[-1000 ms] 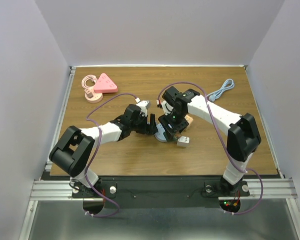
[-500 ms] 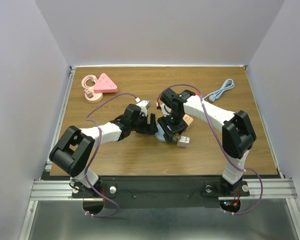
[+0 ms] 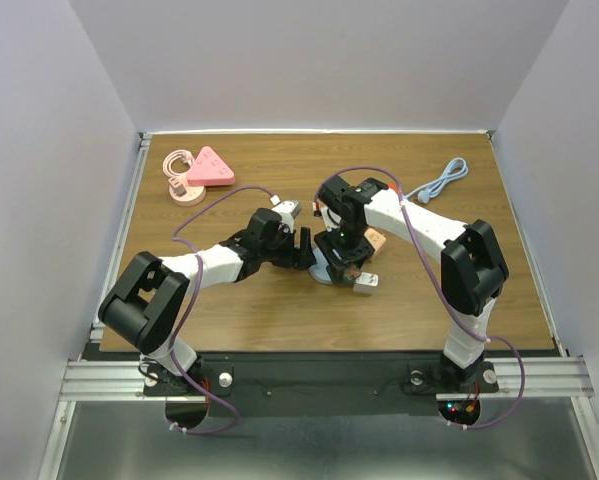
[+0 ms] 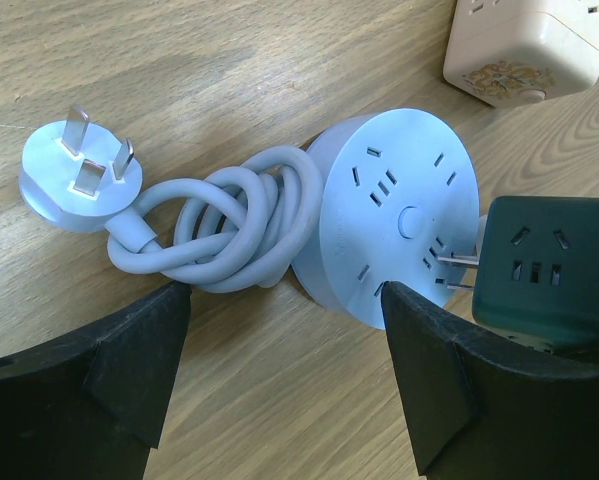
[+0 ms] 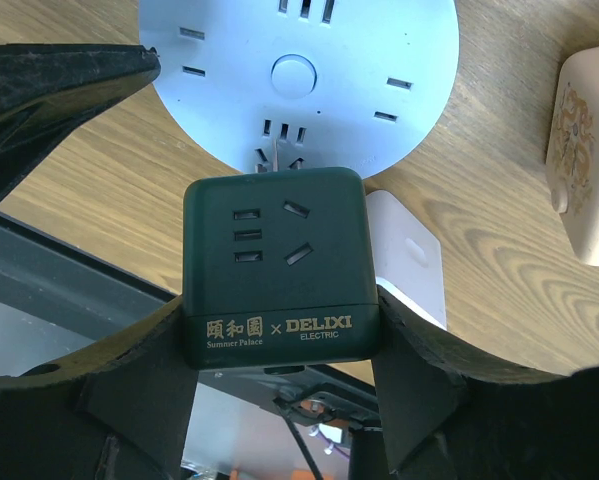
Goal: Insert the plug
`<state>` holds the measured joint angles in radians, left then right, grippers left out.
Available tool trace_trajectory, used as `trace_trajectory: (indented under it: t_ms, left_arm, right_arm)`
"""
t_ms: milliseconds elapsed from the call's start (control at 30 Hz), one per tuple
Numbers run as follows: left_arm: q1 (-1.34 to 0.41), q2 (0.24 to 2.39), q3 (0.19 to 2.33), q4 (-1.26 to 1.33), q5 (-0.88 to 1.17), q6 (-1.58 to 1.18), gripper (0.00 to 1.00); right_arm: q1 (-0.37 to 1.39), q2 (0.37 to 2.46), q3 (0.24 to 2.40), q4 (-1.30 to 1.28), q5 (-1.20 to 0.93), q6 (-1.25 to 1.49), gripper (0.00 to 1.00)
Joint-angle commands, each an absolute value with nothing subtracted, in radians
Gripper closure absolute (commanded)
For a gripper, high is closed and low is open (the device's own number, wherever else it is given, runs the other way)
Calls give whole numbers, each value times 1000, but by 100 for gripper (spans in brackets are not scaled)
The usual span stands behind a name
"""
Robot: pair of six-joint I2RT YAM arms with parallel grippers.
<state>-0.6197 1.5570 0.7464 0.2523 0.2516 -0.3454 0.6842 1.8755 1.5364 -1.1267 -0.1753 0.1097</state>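
Note:
A round light-blue power strip (image 4: 394,215) lies on the table with its cord coiled (image 4: 229,225) and its own plug (image 4: 74,175) at the left. My right gripper (image 5: 279,335) is shut on a dark green cube adapter (image 5: 274,265). The adapter's metal prongs (image 4: 459,270) reach the strip's face at a socket near its edge, and most of their length still shows. My left gripper (image 4: 284,370) is open, its fingers (image 4: 129,370) either side of the strip's near edge, not touching it. In the top view both grippers meet at the strip (image 3: 321,268).
A white block (image 5: 409,255) lies beside the strip under the adapter. A cream cube adapter (image 4: 529,45) stands just beyond the strip. A pink triangular strip (image 3: 211,167) with a coiled cord sits at the back left. A light-blue cable (image 3: 441,182) lies at the back right.
My right arm has shifted slightly down, bringing the green adapter closer onto the round strip. The left arm has not moved.

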Motion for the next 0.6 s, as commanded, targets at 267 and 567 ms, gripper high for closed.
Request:
trace_trajectory:
  t_ms: [267,567]
  left_arm:
    - [-618,1540,738,305,291,-350,12]
    - [-618,1536,730,316,304,-353,12]
  right_arm:
    - [695,1919,1591,-1117,-164,179,90]
    - [695,1951,1637,-1114,-137,204,91]
